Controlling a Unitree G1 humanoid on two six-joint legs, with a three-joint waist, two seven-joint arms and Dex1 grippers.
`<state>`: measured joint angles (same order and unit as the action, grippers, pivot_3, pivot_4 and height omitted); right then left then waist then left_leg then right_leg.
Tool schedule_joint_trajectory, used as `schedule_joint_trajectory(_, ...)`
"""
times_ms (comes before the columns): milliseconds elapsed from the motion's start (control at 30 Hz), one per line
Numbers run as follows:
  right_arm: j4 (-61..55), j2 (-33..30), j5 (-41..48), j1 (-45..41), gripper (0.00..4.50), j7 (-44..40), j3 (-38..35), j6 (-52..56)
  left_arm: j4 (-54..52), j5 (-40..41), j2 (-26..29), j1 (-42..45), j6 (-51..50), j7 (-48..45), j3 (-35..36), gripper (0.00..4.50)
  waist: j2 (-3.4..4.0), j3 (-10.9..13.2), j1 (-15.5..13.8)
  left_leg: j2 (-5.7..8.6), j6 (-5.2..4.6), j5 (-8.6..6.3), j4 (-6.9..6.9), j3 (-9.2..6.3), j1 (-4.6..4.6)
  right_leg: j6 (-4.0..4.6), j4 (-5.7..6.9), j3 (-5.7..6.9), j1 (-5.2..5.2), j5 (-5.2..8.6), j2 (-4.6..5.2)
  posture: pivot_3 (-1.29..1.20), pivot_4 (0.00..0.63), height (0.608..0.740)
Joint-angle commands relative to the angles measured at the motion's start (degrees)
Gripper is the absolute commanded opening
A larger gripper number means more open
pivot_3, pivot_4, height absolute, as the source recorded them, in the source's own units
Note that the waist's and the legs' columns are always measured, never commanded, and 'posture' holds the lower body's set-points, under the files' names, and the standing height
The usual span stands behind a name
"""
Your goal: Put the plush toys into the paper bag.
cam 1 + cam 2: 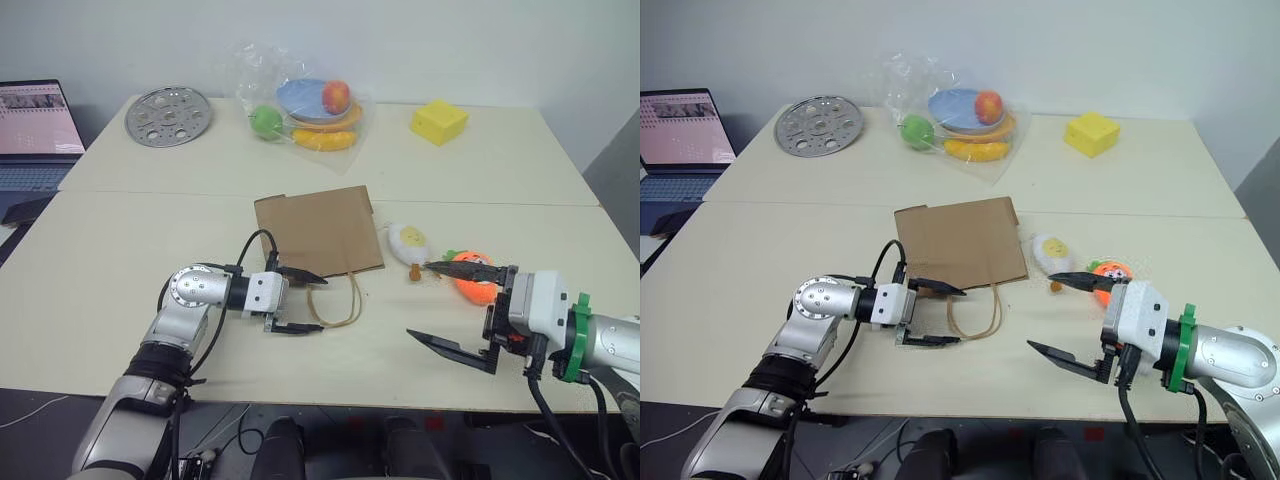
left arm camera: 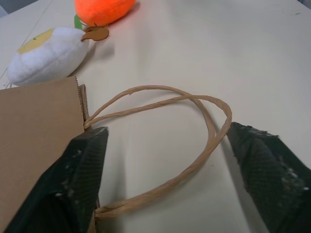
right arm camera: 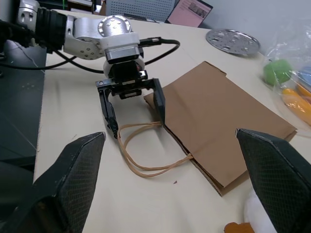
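Left end effector (image 1: 298,300) sits wide open around the bag's handles (image 1: 336,303). Right end effector (image 1: 455,305) is wide too. Bag (image 1: 320,231) lies flat mid-desk, toys (image 1: 410,241) beside it. Next, open the bag.

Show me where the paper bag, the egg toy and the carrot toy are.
paper bag (image 1: 320,232), left eye view, middle of its flat brown side.
egg toy (image 1: 409,240), left eye view, its yellow yolk face.
carrot toy (image 1: 472,287), left eye view, its orange body.
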<state>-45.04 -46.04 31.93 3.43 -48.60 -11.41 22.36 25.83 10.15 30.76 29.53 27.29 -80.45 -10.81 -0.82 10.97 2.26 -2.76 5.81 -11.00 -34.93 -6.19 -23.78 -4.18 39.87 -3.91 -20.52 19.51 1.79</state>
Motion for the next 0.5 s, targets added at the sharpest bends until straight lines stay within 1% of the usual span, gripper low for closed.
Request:
schedule_joint_trajectory(33,-0.2,-0.4,-1.3,0.0,4.5,-0.4,-0.9,-2.2,-0.8,1.4,-0.8,1.3,0.0,0.9,0.9,2.73,0.0,0.0,-0.1,0.0,0.0,0.0,0.0,0.0,0.0,0.0,0.0,0.0,0.0,0.0,0.0,0.0,0.15,0.74)
schedule_joint_trajectory(133,0.1,-0.2,-1.4,-1.2,4.5,0.1,-0.4,-1.9,-0.7,1.3,-1.3,1.5,0.4,1.2,0.7,1.74,0.0,0.0,0.0,0.0,0.0,0.0,0.0,0.0,0.02,0.0,0.01,0.0,0.0,0.0,0.0,0.0,0.15,0.74)
schedule_joint_trajectory(167,0.2,-0.1,-1.3,-1.7,4.5,0.4,-0.4,-1.6,-0.5,1.0,-1.3,1.6,0.7,1.4,0.6,1.54,0.0,0.0,0.0,0.0,0.0,0.0,0.0,0.0,0.03,0.0,0.01,0.0,0.01,0.0,0.0,0.0,0.15,0.74)
schedule_joint_trajectory(333,0.9,0.1,-1.0,-2.7,4.5,1.2,-0.6,-0.9,-0.6,1.5,-1.6,2.3,-0.8,1.6,0.7,0.02,0.0,0.0,-0.3,0.0,0.0,0.0,0.0,-0.02,0.02,0.0,0.0,0.02,0.02,0.0,0.0,0.0,0.15,0.74)
schedule_joint_trajectory(400,0.7,-0.1,-1.2,-2.4,4.5,1.1,-0.5,-1.2,-1.0,1.7,-1.4,2.4,-1.0,1.4,0.9,0.02,0.0,0.0,-0.3,0.0,0.0,0.0,0.0,-0.02,0.02,0.0,0.0,0.02,0.02,0.0,0.0,0.0,0.15,0.74)
schedule_joint_trajectory(433,1.3,0.2,-1.3,-2.2,4.5,1.6,-0.9,-1.1,-4.5,6.2,-0.6,4.6,-11.6,2.0,2.5,0.02,0.0,0.0,-0.3,0.0,0.0,0.0,0.0,-0.02,0.02,0.0,0.0,0.02,0.02,0.0,0.0,0.0,0.15,0.74)
schedule_joint_trajectory(500,2.0,0.7,-1.3,-1.8,4.5,2.3,-1.3,-1.0,-9.5,13.0,0.2,8.3,-27.6,4.1,5.2,0.02,-0.09,0.1,-0.3,0.0,0.0,0.0,-0.01,-0.06,0.0,0.0,0.02,0.06,0.02,0.0,-0.01,0.0,0.15,0.74)
